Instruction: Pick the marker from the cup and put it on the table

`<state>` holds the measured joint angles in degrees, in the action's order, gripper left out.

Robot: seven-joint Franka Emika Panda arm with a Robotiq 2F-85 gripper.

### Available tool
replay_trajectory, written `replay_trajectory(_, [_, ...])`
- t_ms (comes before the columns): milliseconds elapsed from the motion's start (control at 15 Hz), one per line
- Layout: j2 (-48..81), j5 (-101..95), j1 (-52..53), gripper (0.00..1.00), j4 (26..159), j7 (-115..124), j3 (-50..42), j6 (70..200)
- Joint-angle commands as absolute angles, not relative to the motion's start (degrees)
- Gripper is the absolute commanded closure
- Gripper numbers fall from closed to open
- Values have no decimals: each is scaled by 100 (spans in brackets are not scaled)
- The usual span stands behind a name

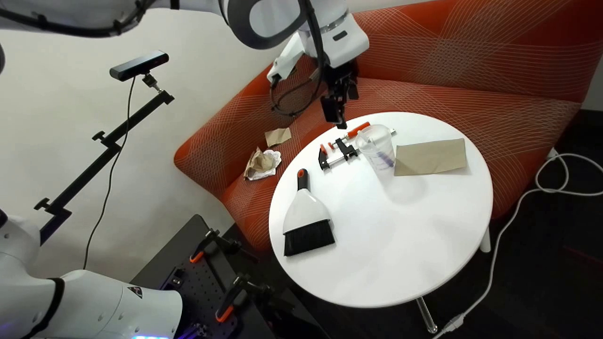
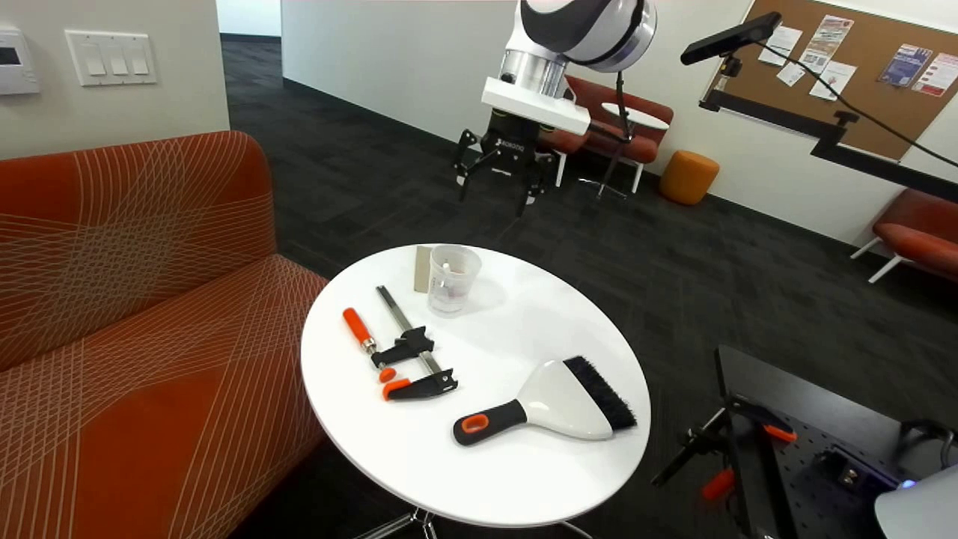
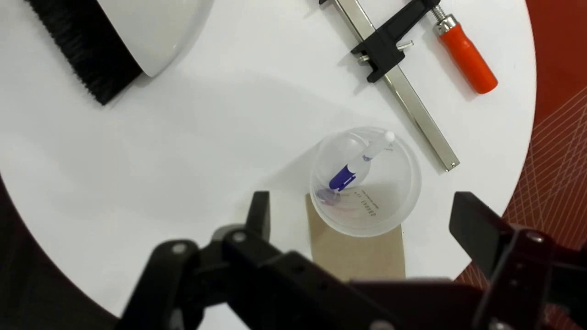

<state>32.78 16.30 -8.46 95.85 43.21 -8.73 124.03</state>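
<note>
Slim white marker pen [image 3: 359, 162] with a blue-purple cap leans inside a small, translucent whitish cup [image 3: 392, 185], below the black two-fingered Robotiq claw [image 3: 361, 204]. Seen from the wrist, the cup shows between the claw's two fingertips and slightly ahead of them; the marker pen's capped end sits low and points toward the left finger, while its pale end is raised near the rim on the side away from the claw. The claw's fingers point down and stand wide apart, and in both exterior views they are clear of cup and marker pen.

From left to right in the wrist view, ahead of the left finger and off to its outer side lies a black-bristled, white-bodied hand brush [image 3: 140, 36]. It rests on the round, glossy white table [image 3: 192, 151], which spreads below the claw. Under the gap between the fingers, nearer the claw than the cup is, lies a flat tan rectangle [image 3: 357, 254], partly behind the cup; whether the two touch, I cannot tell. Ahead, on the right finger's side and near the cup, lies an orange-handled steel-and-black bar clamp [image 3: 384, 51]. Farthest right, beyond the right finger and the table's edge, shows a red-orange couch [image 3: 562, 68] with pale lines.
</note>
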Motion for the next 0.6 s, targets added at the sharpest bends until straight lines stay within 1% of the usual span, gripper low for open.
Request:
replay_trajectory(0, [3677, 2062, -978, 0, 9131, 4370, -754, 12189])
replay_trajectory(333, [3935, 2372, -997, 0, 9048, 4417, -756, 12323])
replay_trajectory(400, [3981, 2401, -1004, 9, 9025, 4414, -758, 12337])
replay_trajectory(467, [4017, 2424, -1008, 15, 9003, 4419, -761, 12337])
replay_trajectory(533, [4061, 2426, -1004, 27, 8979, 4413, -766, 12368])
